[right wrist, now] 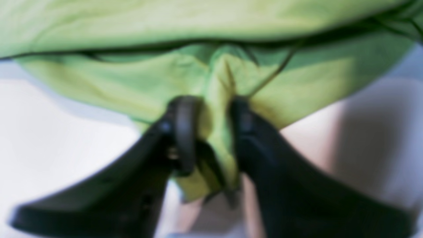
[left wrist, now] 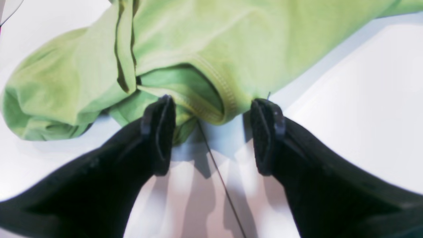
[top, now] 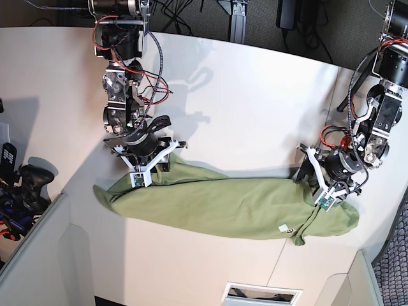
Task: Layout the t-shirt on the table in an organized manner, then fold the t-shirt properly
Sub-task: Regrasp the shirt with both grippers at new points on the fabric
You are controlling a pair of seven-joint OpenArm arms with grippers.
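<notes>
The olive-green t-shirt (top: 223, 204) lies stretched in a long wrinkled band across the white table (top: 242, 108). At its left end in the base view, my right gripper (top: 148, 171) pinches the cloth. The right wrist view shows this gripper (right wrist: 212, 102) shut on a bunched fold of the t-shirt (right wrist: 218, 79). At the other end, my left gripper (top: 319, 191) stands low over the shirt. In the left wrist view this gripper (left wrist: 214, 100) is open, its fingers (left wrist: 162, 132) on either side of a stitched edge of the t-shirt (left wrist: 231, 49) without pressing it.
A thin dark seam (left wrist: 218, 172) runs along the table under the left gripper. A game controller (top: 29, 178) and other dark items sit off the table's left edge. A white slotted box (top: 261, 294) lies at the front. Cables hang behind the arms.
</notes>
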